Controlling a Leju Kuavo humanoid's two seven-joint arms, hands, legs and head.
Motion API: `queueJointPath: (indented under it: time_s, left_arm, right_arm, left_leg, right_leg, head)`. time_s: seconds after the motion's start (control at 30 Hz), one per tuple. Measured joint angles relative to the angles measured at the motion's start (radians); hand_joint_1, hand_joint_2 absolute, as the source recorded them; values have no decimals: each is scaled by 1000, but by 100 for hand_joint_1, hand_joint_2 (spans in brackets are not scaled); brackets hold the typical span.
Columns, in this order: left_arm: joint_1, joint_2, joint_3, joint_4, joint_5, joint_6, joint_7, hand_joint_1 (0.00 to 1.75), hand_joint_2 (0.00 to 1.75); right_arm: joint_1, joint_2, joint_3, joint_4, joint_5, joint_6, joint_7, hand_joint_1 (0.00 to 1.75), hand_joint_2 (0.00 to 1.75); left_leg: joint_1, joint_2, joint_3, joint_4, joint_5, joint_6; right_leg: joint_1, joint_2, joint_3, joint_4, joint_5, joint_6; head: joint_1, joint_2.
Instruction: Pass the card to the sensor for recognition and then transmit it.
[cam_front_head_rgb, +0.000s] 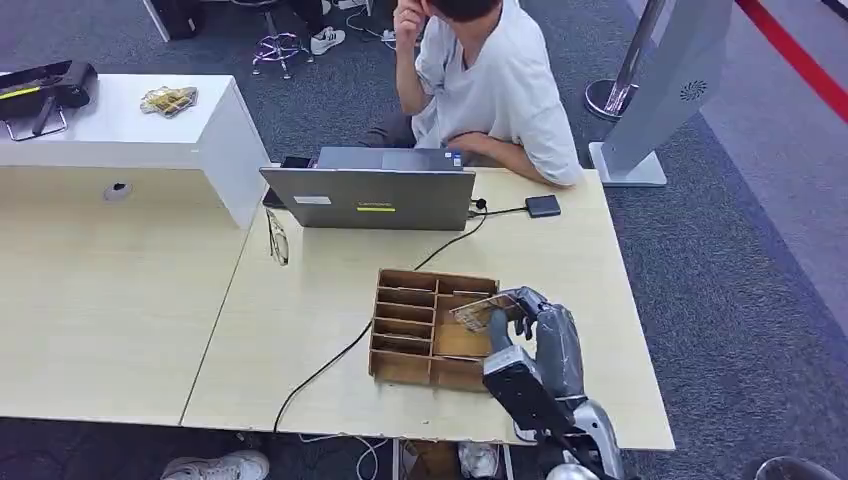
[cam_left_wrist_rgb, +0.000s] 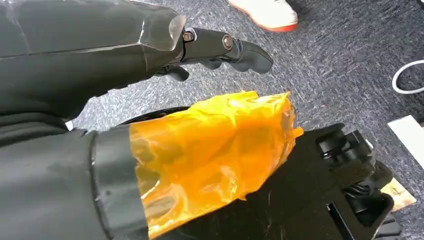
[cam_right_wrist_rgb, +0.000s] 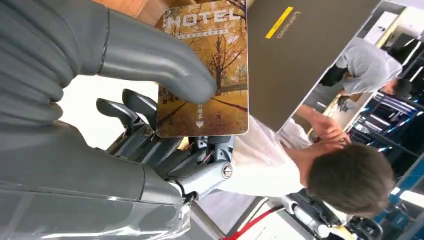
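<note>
- The right hand (cam_front_head_rgb: 530, 325) pinches the card (cam_right_wrist_rgb: 205, 70) between thumb and fingers, above the wooden divider tray (cam_front_head_rgb: 410, 335).
- The card is flat, glossy, printed "HOTEL" over autumn trees.
- The left hand (cam_left_wrist_rgb: 220, 47) hangs over carpet; fingers apart, nothing held.
- Judgement: card picked; sensing and handover remain.
- Beyond sit a matte grey laptop (cam_front_head_rgb: 370, 198) and a seated person (cam_front_head_rgb: 490, 90).

- Dark grey carpet (cam_front_head_rgb: 740, 300) covers the floor, with a red barrier belt stretched above it at two o'clock.
- The pale wood counter (cam_front_head_rgb: 300, 330) spans the middle.
- A white raised shelf (cam_front_head_rgb: 130, 125) sits at ten o'clock.
- A grey kiosk stand (cam_front_head_rgb: 665, 80) rises at one o'clock, beside a chrome post (cam_front_head_rgb: 625, 75).
- A person (cam_front_head_rgb: 490, 80) sits at twelve o'clock.
</note>
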Motion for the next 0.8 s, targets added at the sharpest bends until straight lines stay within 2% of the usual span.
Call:
queueJointPath:
  time_s: [0.17, 0.3, 0.47, 0.8]
  left_arm:
    - [0, 0, 2, 0, 7, 6, -1, 0, 0]
    - [3, 0, 9, 0, 15, 18, -3, 0, 0]
    - [5, 0, 18, 0, 23, 22, -17, 0, 0]
    - [10, 0, 29, 0, 34, 35, -18, 0, 0]
  right_arm:
    - [21, -1, -17, -3, -45, 16, -5, 175, 175]
    - [66, -4, -56, -9, -165, 60, -59, 175, 175]
    - [110, -9, -95, -10, -243, 93, -93, 175, 175]
    - [197, -28, -120, -10, -285, 94, -101, 175, 175]
  left_leg:
    - [0, 0, 0, 0, 0, 0]
    - [0, 0, 0, 0, 0, 0]
    - [0, 0, 0, 0, 0, 0]
    - [0, 0, 0, 0, 0, 0]
  right_leg:
    - [0, 0, 0, 0, 0, 0]
    - [0, 0, 0, 0, 0, 0]
    - [0, 0, 0, 0, 0, 0]
    - [0, 0, 0, 0, 0, 0]
  head:
    - [0, 0]
    - [0, 0]
    - [0, 0]
    - [0, 0]
